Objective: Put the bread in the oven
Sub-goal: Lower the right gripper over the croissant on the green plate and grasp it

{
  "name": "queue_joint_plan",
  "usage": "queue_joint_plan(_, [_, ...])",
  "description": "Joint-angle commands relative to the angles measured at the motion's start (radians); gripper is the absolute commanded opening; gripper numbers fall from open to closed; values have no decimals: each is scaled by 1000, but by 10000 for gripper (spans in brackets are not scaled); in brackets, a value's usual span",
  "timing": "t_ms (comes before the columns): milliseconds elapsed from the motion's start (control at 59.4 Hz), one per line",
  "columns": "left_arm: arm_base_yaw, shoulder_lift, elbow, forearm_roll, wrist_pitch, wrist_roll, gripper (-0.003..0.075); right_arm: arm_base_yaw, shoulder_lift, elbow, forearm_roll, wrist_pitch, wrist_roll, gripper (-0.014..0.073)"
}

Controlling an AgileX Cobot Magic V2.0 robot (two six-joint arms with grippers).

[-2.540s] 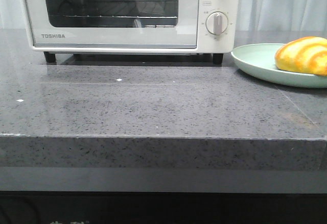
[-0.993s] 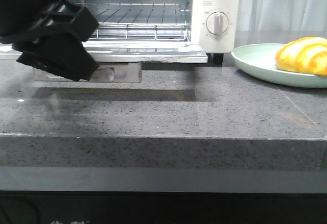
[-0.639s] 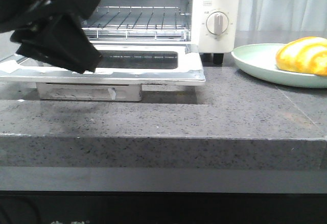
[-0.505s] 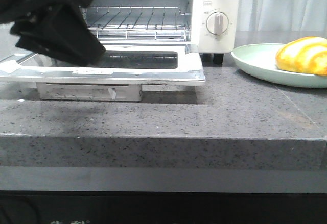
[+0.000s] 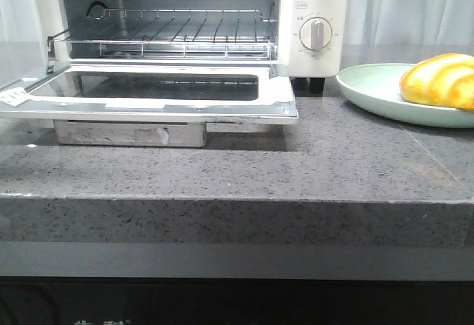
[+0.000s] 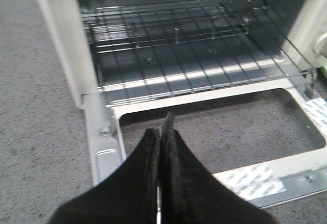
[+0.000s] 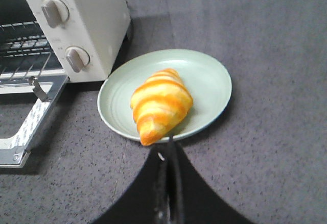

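Grey speckled stone makes up the long countertop (image 5: 222,169), and everything sits on it. On the left side stands the white toaster oven with round dials (image 5: 315,14). Its glass drop-down door (image 5: 148,95) is folded all the way down, lying flat and sticking out toward the front edge of the counter. Inside the oven, the shiny metal wire rack (image 5: 185,29) is bare.

The left gripper with black fingers (image 6: 161,132) shows only in the left wrist view. It hangs high in front of the open oven door and touches nothing. Its two fingers are pressed tight together, with nothing between them.

To the right of the oven, close beside its dial end, sits the round pale green plate (image 5: 370,92). The golden yellow bread with orange-brown stripes (image 5: 441,81) lies on that plate, a little toward the side of the plate away from the oven. It looks like a shiny croissant with ridges.

The right gripper with black fingers (image 7: 168,150) shows only in the right wrist view. It floats high up and well in front of the plate, on the side of the plate away from the oven's back. Its fingers are squeezed together and hold nothing. The pointed end of the bread (image 7: 161,106) only looks near the fingertips, but they do not touch.
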Motion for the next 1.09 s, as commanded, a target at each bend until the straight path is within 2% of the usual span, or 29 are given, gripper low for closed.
queue_joint_plan(0, [48, -97, 44, 0, -102, -3, -21, -4, 72, -59, -9, -38, 54, -66])
queue_joint_plan(252, [184, -370, 214, -2, -104, -3, -20, -4, 301, -114, -8, -90, 190, -66])
queue_joint_plan(370, [215, -441, 247, -2, -97, -3, -20, -4, 411, -136, -1, -165, 245, -45])
queue_joint_plan(454, [215, -453, 250, -2, -83, -3, -20, -4, 490, -153, 18, -219, 245, 64])
queue_joint_plan(623, [215, -453, 252, -2, -79, -3, -20, -4, 630, -207, 104, -285, 245, 522])
queue_joint_plan(707, [215, -453, 252, -2, -79, -3, -20, -4, 686, -242, 144, -292, 245, 647])
queue_joint_plan(1077, [215, -453, 252, -2, -79, -3, -20, -35, 887, -374, 177, -239, 244, 661])
